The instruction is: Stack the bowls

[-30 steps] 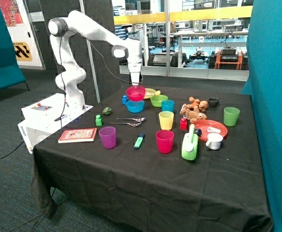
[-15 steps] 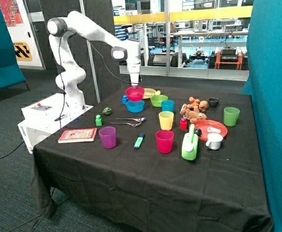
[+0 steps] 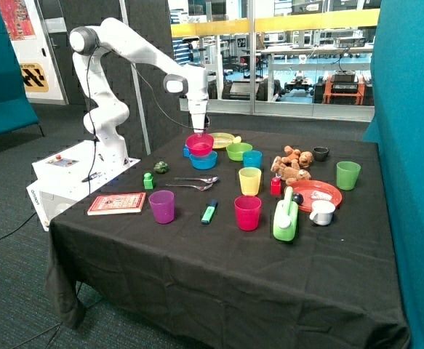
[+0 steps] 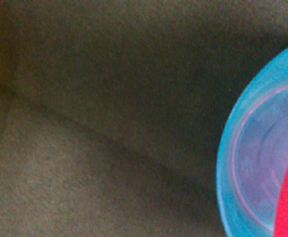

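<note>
Hovering your tool (image 3: 199, 131) clamps the pink bowl (image 3: 199, 143) above the blue bowl (image 3: 204, 159), green bowl (image 3: 238, 151) at three o'clock.

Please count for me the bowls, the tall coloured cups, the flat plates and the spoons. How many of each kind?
Bowls: 3 (pink bowl, blue bowl, green bowl)
Tall cups: 5 (purple cup, red cup, yellow cup, blue cup, green cup)
Plates: 2 (yellow plate, red plate)
Spoons: 2
Total: 12
The gripper holds the pink bowl above the blue bowl.
</note>
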{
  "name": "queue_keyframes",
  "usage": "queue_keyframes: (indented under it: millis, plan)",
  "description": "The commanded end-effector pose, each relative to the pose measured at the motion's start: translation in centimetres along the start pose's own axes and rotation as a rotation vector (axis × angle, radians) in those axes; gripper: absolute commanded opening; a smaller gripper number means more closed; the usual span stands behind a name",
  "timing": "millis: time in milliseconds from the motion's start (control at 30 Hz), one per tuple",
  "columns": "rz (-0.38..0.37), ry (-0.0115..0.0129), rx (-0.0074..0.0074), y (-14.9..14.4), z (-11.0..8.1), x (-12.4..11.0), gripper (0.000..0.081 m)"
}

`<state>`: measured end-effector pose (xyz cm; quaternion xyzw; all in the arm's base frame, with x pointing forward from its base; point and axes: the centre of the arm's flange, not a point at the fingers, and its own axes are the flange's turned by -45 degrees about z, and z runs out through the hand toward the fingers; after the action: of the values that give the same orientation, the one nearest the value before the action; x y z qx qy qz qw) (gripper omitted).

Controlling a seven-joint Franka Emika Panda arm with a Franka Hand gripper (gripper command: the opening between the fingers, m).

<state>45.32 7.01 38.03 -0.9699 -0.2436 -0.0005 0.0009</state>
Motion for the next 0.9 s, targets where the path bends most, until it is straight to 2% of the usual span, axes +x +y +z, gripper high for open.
queue_keyframes:
  millis: [0,867]
  plan:
    - [0.018,-0.0014,-0.0016,0.79,0.72,-0.46,0.0000]
    - [0.014,-0.0014,-0.0016,0.82,1.56,-0.64,0.0000]
